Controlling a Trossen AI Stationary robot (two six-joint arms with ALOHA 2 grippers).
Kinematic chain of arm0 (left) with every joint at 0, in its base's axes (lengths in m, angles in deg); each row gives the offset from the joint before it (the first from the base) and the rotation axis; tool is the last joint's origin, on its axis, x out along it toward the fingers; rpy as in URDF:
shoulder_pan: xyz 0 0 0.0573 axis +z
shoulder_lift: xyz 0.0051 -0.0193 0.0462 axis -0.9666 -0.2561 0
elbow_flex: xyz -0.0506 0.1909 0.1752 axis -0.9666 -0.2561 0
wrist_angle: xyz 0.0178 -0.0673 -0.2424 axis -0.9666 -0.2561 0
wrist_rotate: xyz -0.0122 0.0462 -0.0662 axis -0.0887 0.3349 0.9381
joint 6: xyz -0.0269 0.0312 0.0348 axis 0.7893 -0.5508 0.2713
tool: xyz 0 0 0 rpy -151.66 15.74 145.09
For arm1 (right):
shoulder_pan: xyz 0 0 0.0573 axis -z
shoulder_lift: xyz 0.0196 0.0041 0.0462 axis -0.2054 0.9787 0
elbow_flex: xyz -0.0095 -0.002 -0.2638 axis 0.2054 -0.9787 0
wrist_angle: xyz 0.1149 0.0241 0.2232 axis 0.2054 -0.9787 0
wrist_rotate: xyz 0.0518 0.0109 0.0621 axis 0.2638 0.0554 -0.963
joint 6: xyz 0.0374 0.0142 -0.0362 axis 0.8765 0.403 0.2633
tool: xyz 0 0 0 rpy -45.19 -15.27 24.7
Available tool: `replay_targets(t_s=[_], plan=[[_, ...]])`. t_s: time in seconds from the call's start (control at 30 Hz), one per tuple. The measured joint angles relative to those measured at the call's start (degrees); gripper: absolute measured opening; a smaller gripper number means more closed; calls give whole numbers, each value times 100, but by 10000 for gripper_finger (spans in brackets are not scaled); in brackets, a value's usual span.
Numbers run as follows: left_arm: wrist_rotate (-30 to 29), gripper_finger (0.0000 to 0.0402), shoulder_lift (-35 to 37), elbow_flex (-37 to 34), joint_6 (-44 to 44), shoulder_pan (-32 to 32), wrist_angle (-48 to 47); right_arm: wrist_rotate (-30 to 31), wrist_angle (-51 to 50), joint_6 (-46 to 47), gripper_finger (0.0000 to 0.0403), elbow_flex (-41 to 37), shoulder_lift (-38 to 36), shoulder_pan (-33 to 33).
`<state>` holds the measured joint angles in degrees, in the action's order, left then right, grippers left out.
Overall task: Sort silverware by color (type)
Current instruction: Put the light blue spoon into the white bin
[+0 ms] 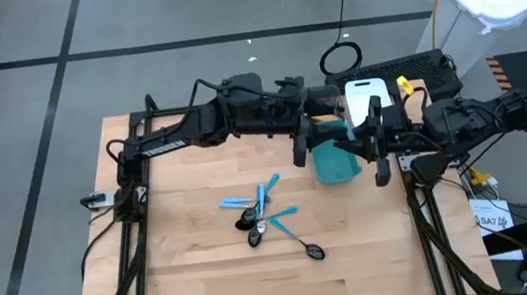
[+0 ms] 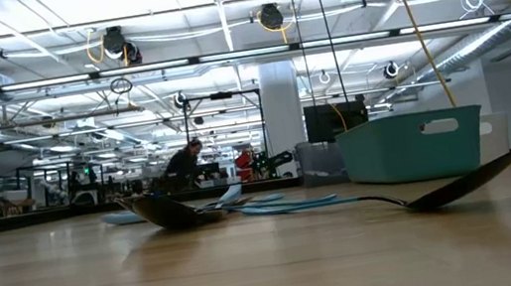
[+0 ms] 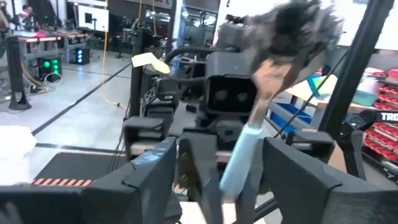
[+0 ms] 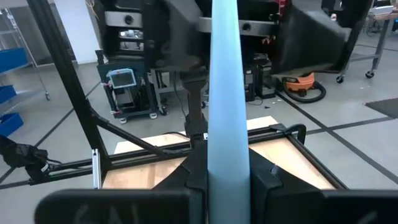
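On the wooden counter (image 1: 199,276) we see the loose silverware (image 1: 264,218) lying in a small cluster near the middle: light-blue-handled pieces crossed over one another, with dark spoons (image 1: 312,250) among and just beside them. From the low view, one dark spoon (image 2: 170,212) lies at left and another (image 2: 462,184) at right, bowls on the counter.

Farther right, both arms meet above the teal bin (image 1: 334,164), with a white bin (image 1: 366,95) just behind it. Our left end effector (image 1: 305,144) reaches over the teal bin; it is about half open, though we cannot tell whether it is moving. Our right end effector (image 4: 227,171) is closed on a light-blue handle (image 4: 225,93), which stands upright between its fingers.
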<state>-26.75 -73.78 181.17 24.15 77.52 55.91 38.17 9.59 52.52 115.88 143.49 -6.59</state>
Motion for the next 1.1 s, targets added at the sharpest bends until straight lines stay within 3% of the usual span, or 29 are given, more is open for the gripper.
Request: replay_targets(t_s=[0.3, 0.83, 1.1], plan=[[-22, 229, 2, 0, 312, -93, -33, 159, 312, -163, 43, 0, 248, 65], [-48, 46, 2, 0, -6, -224, -46, 273, 575, -218, 44, 0, 270, 85], [-82, 38, 2, 0, 156, -160, -276, 277, 453, 47, 58, 0, 266, 87]])
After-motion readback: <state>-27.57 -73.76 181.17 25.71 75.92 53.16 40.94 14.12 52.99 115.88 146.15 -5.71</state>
